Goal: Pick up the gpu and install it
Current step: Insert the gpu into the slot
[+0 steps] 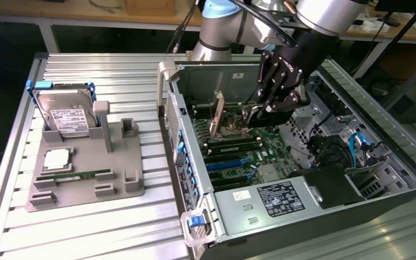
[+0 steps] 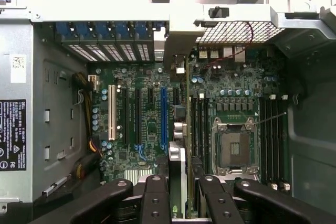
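One thin black card, the gpu (image 2: pixel 187 119), stands on edge inside the open computer case (image 1: pixel 193 162). It is just beside the bare CPU socket (image 2: pixel 233 148), between that socket and the long blue expansion slot (image 2: pixel 163 119). The gripper (image 2: pixel 185 184) is pinching it: the fingers (image 2: pixel 156 192) are closed against the card's two flat faces. The card's tan bracket end lies farther from the socket, up against the perforated rear wall of the case.

From the exterior view, the gripper (image 1: pixel 264 111) reaches down into the case almost over the socket. The gpu (image 1: pixel 220 108) is held upright, with its bracket rising at the end toward the rear wall.

Well apart from the socket, outside the case on the exterior view's left, sits a grey tray (image 1: pixel 85 192). It carries a silver hard drive (image 1: pixel 67 116), a loose processor (image 1: pixel 56 158) and a green RAM stick (image 1: pixel 74 175).

By my reading the pick-up is done and the step in hand is the install itself, with the card lined up above the board. Whether its connector edge has entered a slot cannot be told.

The next move calls for several things:
- The card must be kept square and upright.
- Its lower edge must sit exactly along a slot line.
- The bracket must meet the rear opening.
- The push must be straight and even, with no sideways drift toward the black RAM slots (image 2: pixel 199 129) next to the socket.
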Available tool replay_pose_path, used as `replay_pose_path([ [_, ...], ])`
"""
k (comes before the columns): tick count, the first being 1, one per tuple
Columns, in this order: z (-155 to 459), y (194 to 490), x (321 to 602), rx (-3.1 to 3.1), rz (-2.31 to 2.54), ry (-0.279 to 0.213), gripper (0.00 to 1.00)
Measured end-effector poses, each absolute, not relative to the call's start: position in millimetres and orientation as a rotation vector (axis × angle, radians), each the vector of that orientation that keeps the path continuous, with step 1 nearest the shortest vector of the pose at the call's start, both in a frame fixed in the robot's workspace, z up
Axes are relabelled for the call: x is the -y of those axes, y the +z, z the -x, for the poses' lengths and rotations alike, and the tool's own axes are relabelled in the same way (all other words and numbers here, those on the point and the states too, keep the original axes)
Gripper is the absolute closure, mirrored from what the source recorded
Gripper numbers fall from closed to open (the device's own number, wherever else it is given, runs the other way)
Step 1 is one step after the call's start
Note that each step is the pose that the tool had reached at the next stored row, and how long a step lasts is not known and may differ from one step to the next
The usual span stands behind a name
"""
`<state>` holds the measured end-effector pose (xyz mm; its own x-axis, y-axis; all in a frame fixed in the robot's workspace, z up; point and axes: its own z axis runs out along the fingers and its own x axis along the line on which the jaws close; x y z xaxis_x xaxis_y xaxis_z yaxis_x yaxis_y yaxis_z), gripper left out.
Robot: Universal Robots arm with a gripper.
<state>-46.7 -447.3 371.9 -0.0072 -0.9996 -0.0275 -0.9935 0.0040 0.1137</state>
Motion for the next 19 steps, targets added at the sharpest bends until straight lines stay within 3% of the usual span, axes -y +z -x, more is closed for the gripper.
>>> replay_pose_path([
  [19, 47.4, 338.4, 447.3, 2.182, -2.170, -0.154, 0.73],
])
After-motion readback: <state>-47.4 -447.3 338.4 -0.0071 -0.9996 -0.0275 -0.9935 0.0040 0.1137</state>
